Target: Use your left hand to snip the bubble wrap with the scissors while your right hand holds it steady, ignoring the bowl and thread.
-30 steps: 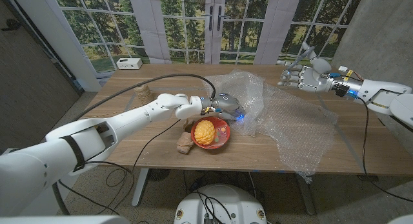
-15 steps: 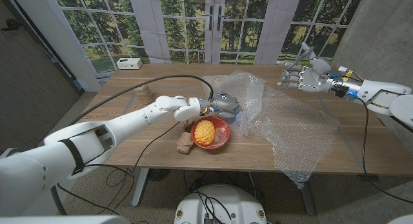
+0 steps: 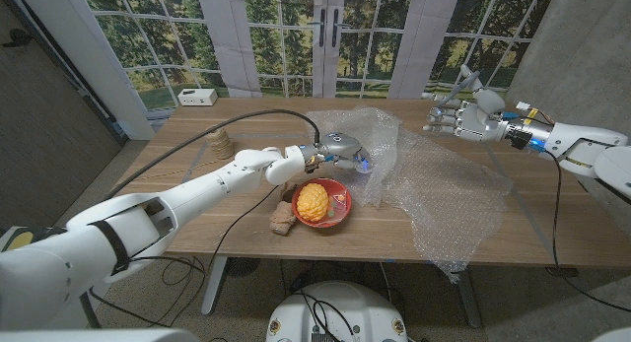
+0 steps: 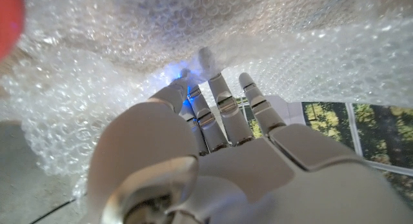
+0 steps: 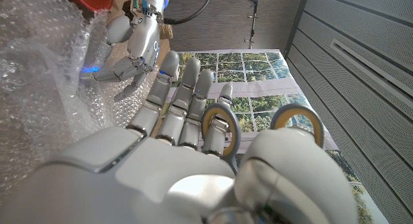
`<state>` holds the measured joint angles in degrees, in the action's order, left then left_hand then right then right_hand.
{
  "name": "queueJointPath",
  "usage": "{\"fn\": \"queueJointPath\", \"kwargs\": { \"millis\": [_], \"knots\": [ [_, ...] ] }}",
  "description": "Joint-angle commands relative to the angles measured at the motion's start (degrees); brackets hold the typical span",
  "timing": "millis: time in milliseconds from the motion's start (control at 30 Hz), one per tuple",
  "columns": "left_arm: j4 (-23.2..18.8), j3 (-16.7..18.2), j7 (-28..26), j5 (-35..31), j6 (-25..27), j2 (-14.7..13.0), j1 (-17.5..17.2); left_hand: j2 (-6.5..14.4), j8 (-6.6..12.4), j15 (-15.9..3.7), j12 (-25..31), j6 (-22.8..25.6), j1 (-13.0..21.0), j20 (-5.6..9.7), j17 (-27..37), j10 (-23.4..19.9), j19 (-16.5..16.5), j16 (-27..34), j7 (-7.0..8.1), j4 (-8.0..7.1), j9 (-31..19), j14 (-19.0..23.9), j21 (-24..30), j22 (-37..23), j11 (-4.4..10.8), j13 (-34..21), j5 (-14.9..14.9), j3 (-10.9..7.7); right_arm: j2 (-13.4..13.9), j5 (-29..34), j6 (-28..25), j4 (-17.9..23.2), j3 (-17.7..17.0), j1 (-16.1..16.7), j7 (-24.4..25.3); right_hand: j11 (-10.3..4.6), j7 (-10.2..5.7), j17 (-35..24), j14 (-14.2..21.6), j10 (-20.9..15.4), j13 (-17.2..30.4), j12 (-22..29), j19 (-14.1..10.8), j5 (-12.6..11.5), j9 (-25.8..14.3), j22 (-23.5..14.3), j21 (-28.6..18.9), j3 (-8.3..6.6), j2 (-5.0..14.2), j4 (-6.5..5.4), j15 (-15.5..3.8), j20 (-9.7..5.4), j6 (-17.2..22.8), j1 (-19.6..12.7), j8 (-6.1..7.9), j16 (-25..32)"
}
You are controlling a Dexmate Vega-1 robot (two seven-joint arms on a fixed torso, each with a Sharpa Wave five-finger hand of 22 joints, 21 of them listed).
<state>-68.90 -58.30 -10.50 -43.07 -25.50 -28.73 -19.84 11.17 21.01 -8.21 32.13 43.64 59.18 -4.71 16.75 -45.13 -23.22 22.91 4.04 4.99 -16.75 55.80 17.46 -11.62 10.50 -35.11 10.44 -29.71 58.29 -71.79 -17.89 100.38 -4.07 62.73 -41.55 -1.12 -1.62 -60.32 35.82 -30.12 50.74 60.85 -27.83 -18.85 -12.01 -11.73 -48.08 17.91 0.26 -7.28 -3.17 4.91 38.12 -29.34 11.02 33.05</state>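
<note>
A big sheet of clear bubble wrap (image 3: 444, 184) covers the table's middle and right and hangs over the near edge. My left hand (image 3: 335, 150) grips its left edge just beyond the bowl and holds that edge lifted off the table. In the left wrist view my left hand (image 4: 213, 140) has its fingers pushed into the bubble wrap (image 4: 129, 69), with a blue light at them. My right hand (image 3: 471, 117) hovers above the far right of the table, off the wrap. It holds the scissors (image 3: 463, 82), whose handle rings (image 5: 219, 124) sit round its thumb and a finger.
A red bowl (image 3: 344, 196) with a yellow thing in it stands just near of my left hand. A spool of thread (image 3: 219, 142) is at the far left, a brownish lump (image 3: 283, 219) is by the bowl, and a white box (image 3: 197, 97) sits at the far left corner.
My left hand has risen and moved a little away from the bowl, pulling the wrap's left edge up. The sheet's near corner has slid left. My right hand has stayed put.
</note>
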Motion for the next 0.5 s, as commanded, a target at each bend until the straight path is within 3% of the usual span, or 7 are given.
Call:
{"fn": "queueJointPath", "kwargs": {
  "millis": [33, 500],
  "knots": [
    [-0.7, 5.1, 5.2, 11.9, 3.2, 1.7, -3.0, 0.1, 0.61, -5.36, 3.0, 1.1, 1.6, 0.28, 1.4, -2.7, -1.5, 1.0, -0.80, 1.05, -0.8, 1.6, 1.1, -0.2, 0.58, -4.8, 0.1, -0.50, -0.6, 0.3, 1.3, -0.1, -0.3, 0.7, -0.6, -0.11, 4.12, 0.0, 0.4, -0.6, 0.2, 0.6, 0.5, -0.4, 0.0, 0.0, 0.2, 0.35, 0.58, 0.13, -3.33, 0.01, -3.5, -0.2, 0.13, 0.0],
    [-2.3, 8.8, 13.6, 24.7, 9.4, 3.5, -4.8, -0.2, 0.82, -5.36, 5.0, 2.7, 2.5, 0.79, 3.2, -3.3, -2.3, 1.5, -1.56, 2.29, -2.2, 2.7, 2.2, -0.7, 0.35, -6.9, 0.1, -0.98, -1.2, 1.2, 2.8, -1.5, 0.7, -0.4, -2.4, -0.04, 4.12, 0.0, 0.3, -0.6, 0.2, 0.6, 0.5, -0.4, 0.0, 0.0, 0.3, 0.34, 0.59, 0.15, -3.26, -0.02, -3.5, -0.2, 0.11, 0.0]
  ]
}}
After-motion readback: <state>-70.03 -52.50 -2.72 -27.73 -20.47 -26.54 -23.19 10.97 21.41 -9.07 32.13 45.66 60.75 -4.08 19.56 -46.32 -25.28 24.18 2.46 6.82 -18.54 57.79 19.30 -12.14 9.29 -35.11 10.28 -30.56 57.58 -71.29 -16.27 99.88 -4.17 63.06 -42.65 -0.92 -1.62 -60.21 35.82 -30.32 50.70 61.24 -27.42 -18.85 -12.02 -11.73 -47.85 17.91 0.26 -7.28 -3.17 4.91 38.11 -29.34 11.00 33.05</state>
